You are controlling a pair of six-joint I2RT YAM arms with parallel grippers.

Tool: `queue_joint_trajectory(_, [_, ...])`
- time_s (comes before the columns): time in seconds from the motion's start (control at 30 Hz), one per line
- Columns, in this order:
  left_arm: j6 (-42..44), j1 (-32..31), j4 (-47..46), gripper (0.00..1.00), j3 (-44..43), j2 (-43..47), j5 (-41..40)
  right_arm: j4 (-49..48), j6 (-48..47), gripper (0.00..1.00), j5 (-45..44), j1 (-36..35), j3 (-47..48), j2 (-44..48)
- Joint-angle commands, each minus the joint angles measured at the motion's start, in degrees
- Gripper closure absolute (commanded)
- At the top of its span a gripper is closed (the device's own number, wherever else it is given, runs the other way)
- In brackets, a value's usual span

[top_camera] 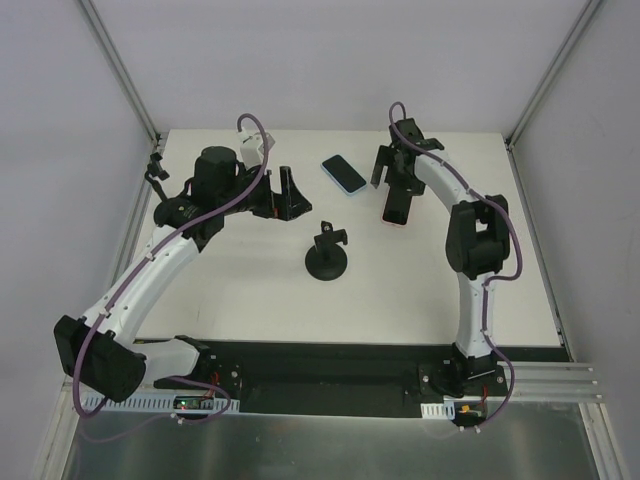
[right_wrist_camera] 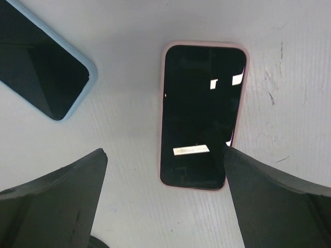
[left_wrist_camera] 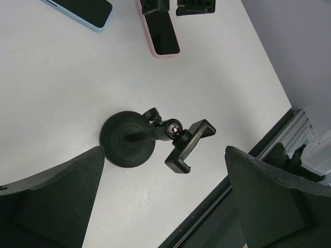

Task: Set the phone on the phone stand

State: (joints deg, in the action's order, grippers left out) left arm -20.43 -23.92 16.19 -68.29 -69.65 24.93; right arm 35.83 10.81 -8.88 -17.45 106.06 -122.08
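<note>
The pink phone point(right_wrist_camera: 201, 116) lies flat on the white table point(top_camera: 250, 290), screen up, on the right side of the far half. The right end effector point(top_camera: 398, 186) hangs directly over it, released. In the right wrist view its two fingers point(right_wrist_camera: 51, 201) are spread wide, and the near end of the phone shows between them. The right-hand finger overlaps the phone's near corner in that view; whether it touches the case I cannot tell.

A second phone, in a blue case point(top_camera: 345, 173), lies flat and screen up just to the left of the pink one and a little farther back, angled across the table. The two phones are apart.

The phone stand point(top_camera: 327, 258) is near the middle of the table, closer to the arms than either phone and well apart from both. It has a round black base point(left_wrist_camera: 124, 140), a ball joint, and a clamp point(left_wrist_camera: 189, 144) tilted toward the near edge. Neither phone is on it yet.

The left end effector point(top_camera: 287, 195) sits left of the stand and points toward it, also released. Its fingers point(left_wrist_camera: 57, 196) frame the stand in the left wrist view without touching it.
</note>
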Motion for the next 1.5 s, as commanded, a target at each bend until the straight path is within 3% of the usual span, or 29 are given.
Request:
queue_joint_trajectory(0.0, [1.53,0.28,-1.24,0.01,0.0,-2.06,0.21,10.29,-0.53,0.04,-3.04,-0.04,8.27,-5.69])
queue_joint_trajectory(0.23, [0.74,0.37,-1.24,0.02,-0.09,-3.65,1.96,10.93,0.35,0.04,-4.65,0.14,5.39,-7.12])
queue_joint_trajectory(0.4, [0.56,0.19,-1.33,0.02,-0.09,-3.65,2.49,10.22,0.53,0.04,0.26,0.93,5.21,-9.13])
queue_joint_trajectory(0.83, [0.12,0.19,-1.24,0.02,0.0,-3.39,2.93,12.68,-2.81,0.01,1.41,1.98,6.79,-11.69])
queue_joint_trajectory(1.3, [-0.14,0.02,-1.33,0.02,0.18,-3.56,3.29,13.91,-5.27,0.32,4.58,2.16,8.46,-12.65])
queue_joint_trajectory(1.47, [0.03,-0.16,-1.33,0.03,0.18,-3.83,3.2,10.94,-6.06,0.56,5.54,2.25,5.32,-10.38])
